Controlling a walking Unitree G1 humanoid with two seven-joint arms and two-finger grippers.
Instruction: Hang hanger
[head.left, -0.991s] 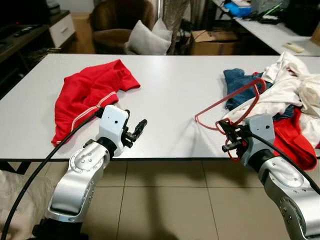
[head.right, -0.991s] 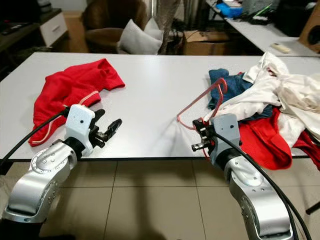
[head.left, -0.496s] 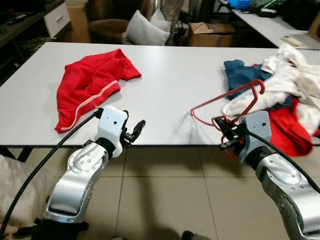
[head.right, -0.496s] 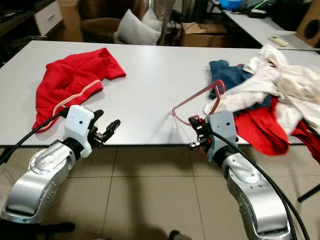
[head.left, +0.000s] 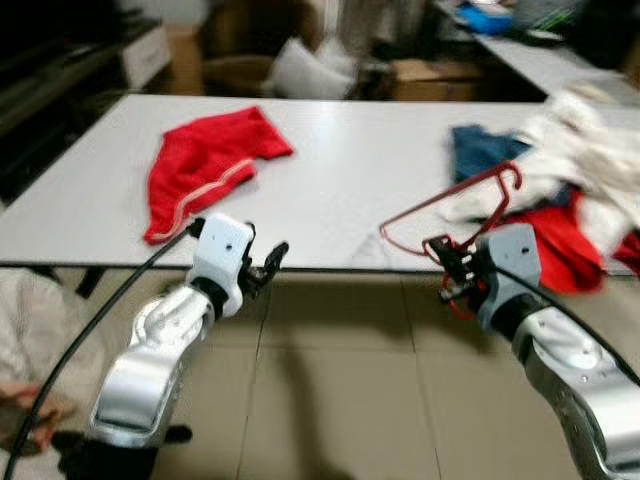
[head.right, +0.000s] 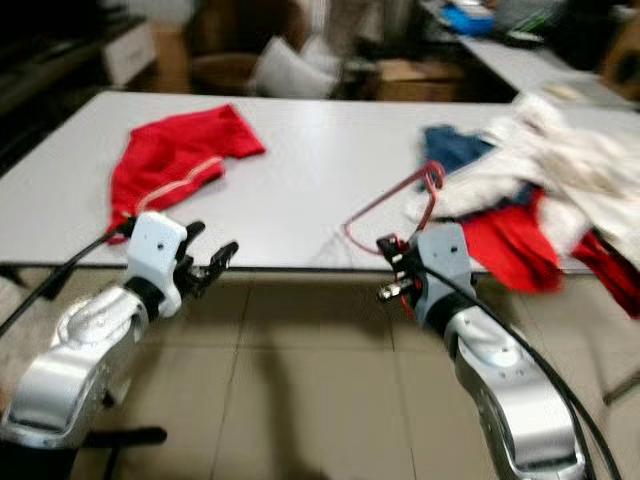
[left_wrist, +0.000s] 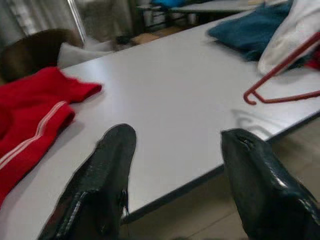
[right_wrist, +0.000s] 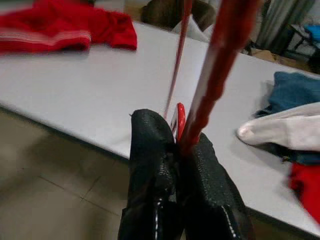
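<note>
Item: hanger (head.left: 455, 210), right of centre, lifted over the bench (head.left: 340, 190) edge, pinched in my right claw (head.left: 452, 276). Left claw (head.left: 262, 268) wide, empty. Risk: thin wire may pivot or slip while carried.

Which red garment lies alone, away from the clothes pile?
The red shirt with the pale stripe, on the table's left; the other red cloth sits in the pile.
</note>
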